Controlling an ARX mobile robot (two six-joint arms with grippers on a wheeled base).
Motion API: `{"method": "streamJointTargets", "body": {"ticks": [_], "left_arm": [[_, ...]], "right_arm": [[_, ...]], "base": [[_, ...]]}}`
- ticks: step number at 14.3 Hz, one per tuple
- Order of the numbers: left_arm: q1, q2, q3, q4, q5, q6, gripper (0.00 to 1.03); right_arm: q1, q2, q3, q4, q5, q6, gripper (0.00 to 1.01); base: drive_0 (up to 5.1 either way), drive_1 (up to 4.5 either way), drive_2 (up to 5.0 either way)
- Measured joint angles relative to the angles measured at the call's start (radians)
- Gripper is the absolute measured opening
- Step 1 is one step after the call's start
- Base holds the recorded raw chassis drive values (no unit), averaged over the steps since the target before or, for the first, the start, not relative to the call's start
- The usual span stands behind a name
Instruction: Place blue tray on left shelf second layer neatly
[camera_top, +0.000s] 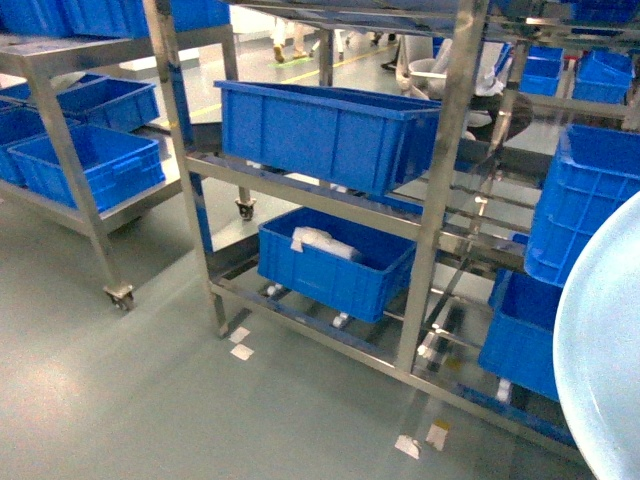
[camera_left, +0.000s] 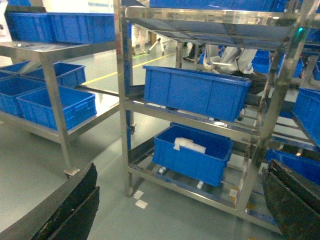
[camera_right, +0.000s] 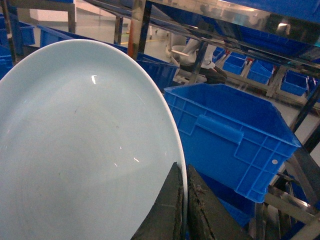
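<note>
While edge-on before the rack (camera_top: 440, 200), blue tray (camera_right: 80, 150) pinched in right jaws; left jaws spread, empty.

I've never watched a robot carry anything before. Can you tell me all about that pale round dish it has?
The blue tray is a pale light-blue round dish, shallow, smooth and glossy, with a low raised rim; small light glints show on its face. It stands tilted on edge, not flat. The right gripper is shut on its rim, one dark finger on each side. In the head view only its curved edge shows at the right, in front of blue crates. Nothing else touches it.
</note>
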Motion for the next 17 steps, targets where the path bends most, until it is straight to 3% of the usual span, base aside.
{"method": "streamJointTargets", "body": {"ticks": [3,17], "left_arm": [[0.000,0.000,0.000,0.000,0.000,0.000,0.98],[0.000,0.000,0.000,0.000,0.000,0.000,0.98]], "right_arm": [[0.000,0.000,0.000,0.000,0.000,0.000,0.02],[0.000,0.000,0.000,0.000,0.000,0.000,0.02]], "base": [[-0.1,4.22,-4.4],[-1.9,-1.92,-1.9]]}}
